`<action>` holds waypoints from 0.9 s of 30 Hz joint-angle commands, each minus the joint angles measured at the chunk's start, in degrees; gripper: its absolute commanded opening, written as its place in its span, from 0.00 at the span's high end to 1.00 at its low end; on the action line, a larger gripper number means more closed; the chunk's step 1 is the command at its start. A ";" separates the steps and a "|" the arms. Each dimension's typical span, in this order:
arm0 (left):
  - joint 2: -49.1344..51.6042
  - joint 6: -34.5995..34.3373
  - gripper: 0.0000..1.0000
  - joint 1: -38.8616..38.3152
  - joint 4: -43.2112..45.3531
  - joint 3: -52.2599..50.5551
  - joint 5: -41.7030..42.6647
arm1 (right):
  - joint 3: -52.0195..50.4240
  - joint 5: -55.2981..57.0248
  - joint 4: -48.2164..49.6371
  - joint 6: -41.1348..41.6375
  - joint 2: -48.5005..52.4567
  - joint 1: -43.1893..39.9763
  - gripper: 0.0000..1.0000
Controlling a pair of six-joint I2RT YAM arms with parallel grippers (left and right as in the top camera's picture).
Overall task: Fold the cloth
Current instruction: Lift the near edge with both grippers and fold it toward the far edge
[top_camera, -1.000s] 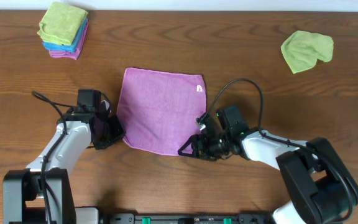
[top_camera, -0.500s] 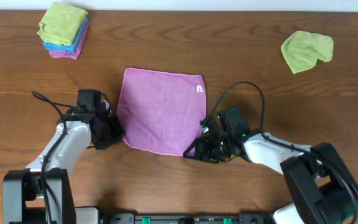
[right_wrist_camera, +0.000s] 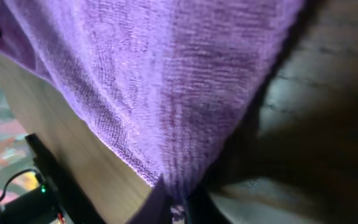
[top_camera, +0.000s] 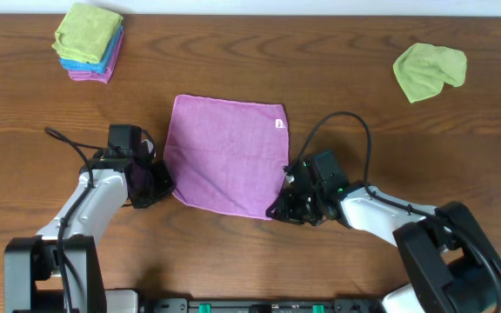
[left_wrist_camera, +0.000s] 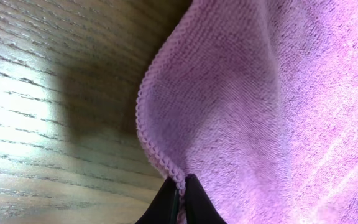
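Note:
The purple cloth (top_camera: 226, 156) lies spread flat on the wooden table, a small white tag at its far right corner. My left gripper (top_camera: 165, 184) is shut on the cloth's near left corner; in the left wrist view the hem (left_wrist_camera: 160, 158) runs down between the black fingertips (left_wrist_camera: 197, 202). At the near right corner my right gripper (top_camera: 277, 209) is shut on the cloth, and the right wrist view shows purple fabric (right_wrist_camera: 166, 93) drawn into a point between its jaws (right_wrist_camera: 176, 208).
A stack of folded cloths (top_camera: 89, 42), green on top, sits at the far left. A crumpled green cloth (top_camera: 428, 70) lies at the far right. Bare wood surrounds the purple cloth. A black cable (top_camera: 342, 122) loops above the right arm.
The right gripper has slid right along the near edge to the cloth's corner and closed on it. The left gripper has stayed shut on its corner.

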 commanded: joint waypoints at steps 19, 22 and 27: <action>-6.69 -0.66 0.94 -4.44 1.25 3.85 5.75 | 7.89 17.97 -24.83 -4.59 -16.35 -0.44 0.99; -6.78 -1.18 0.94 -7.13 4.44 3.85 4.09 | 9.22 18.01 -24.63 -4.61 -16.35 -1.22 0.98; -6.75 -1.97 0.94 -8.09 10.54 3.85 0.94 | 13.25 22.45 -24.17 -4.52 -16.35 -1.38 0.98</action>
